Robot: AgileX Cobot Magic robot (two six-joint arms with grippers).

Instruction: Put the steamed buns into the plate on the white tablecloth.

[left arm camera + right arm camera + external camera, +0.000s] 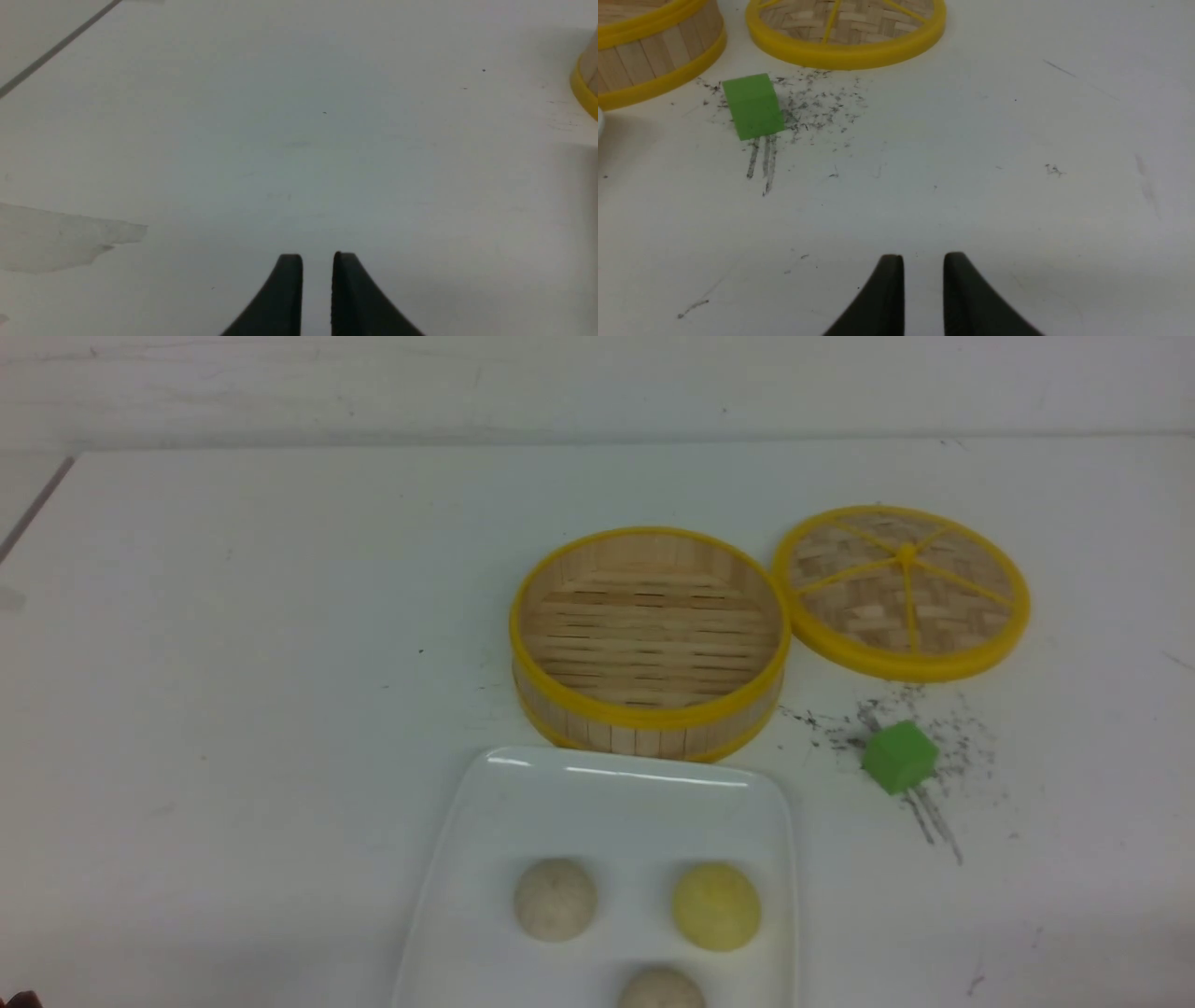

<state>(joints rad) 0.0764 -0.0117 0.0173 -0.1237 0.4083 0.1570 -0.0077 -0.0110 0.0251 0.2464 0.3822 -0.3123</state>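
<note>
A: Three steamed buns [555, 898] are sitting in the plate [485, 803] on the white tablecloth [233, 709]; steamer [649, 639] is looking empty.

B: Both claws, left claw [317, 268] and right claw [923, 268], are showing a narrow gap, gripping nothing. I'm advising keeping both clear of the plate and parking over bare bench.

Three steamed buns [716, 905] lie in the plate [523, 803] on the white tablecloth [233, 709].
</note>
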